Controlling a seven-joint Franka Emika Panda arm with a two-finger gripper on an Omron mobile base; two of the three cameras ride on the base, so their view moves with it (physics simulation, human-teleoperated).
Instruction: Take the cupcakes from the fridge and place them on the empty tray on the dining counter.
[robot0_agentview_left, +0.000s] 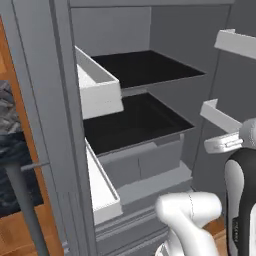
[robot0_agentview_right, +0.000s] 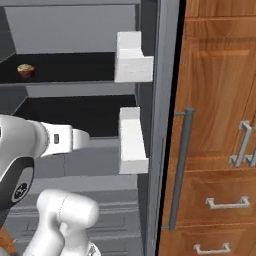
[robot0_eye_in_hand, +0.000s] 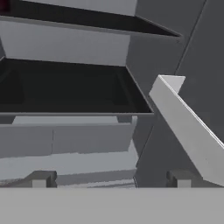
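Wooden cabinets (robot0_agentview_right: 220, 100) with grey bar handles (robot0_agentview_right: 179, 170) stand to the right. A wooden floor (robot0_agentview_left: 20, 232) lies lower left.

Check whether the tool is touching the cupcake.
Apart. In the hand view the open tool faces the lower shelf; the right base view shows the cupcake on the upper shelf.

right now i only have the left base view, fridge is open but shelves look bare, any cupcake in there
Observer: Yes, one cupcake sits on the upper black shelf, seen from the right base view.
Operator: is the hand open
Observer: In the hand view the hand is open, with nothing between its tips.
Operator: where is it pointing
Observer: At the lower shelf, beside a white door bin.
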